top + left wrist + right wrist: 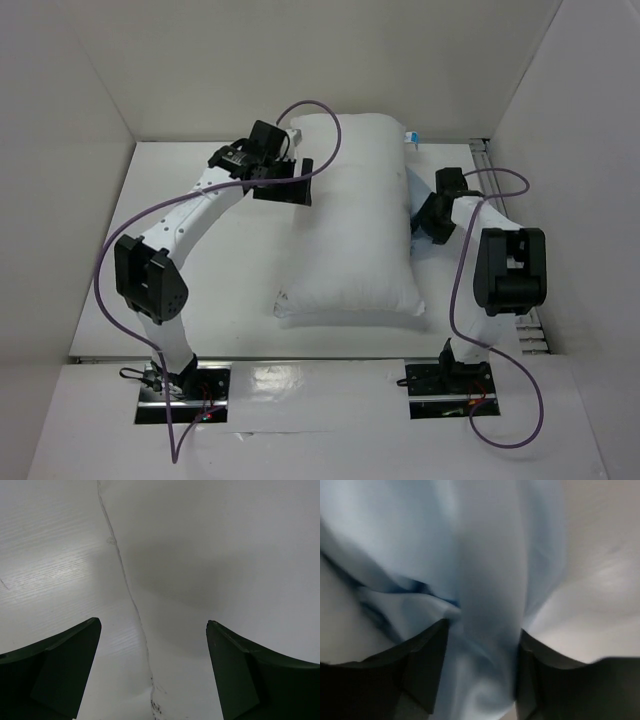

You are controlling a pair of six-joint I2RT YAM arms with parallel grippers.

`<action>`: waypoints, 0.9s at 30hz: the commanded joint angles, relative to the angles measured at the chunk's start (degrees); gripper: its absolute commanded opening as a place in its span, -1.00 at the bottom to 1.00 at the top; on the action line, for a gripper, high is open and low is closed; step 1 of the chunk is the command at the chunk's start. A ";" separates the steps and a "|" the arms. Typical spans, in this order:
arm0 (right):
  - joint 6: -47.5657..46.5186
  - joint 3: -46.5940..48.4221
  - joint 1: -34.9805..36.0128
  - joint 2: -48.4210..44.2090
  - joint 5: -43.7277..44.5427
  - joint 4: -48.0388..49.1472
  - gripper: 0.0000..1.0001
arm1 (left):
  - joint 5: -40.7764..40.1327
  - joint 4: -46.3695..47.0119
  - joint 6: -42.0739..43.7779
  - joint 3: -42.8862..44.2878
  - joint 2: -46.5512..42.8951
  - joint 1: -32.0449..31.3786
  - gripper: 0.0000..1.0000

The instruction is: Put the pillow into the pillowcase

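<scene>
The plump white pillow [350,215] lies lengthwise in the middle of the table. Almost all of the pillowcase is hidden in the top view; only a small light blue scrap [410,138] shows at the pillow's right edge. In the right wrist view a fold of light blue pillowcase [485,570] fills the gap between the fingers of my right gripper [484,627], whose jaws stand partly apart. That gripper [432,222] is at the pillow's right edge. My left gripper [290,187] is at the pillow's far left edge, wide open [152,621] over the pillow's seam [131,597], holding nothing.
White walls enclose the table [190,330] at the back and on both sides. A metal rail [484,160] runs along the right side. Purple cables [320,110] loop over both arms.
</scene>
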 commanded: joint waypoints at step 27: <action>3.31 66.40 0.70 -12.63 -26.20 18.27 -1.00 | 25.51 19.71 -23.51 10.64 24.57 -1.36 0.77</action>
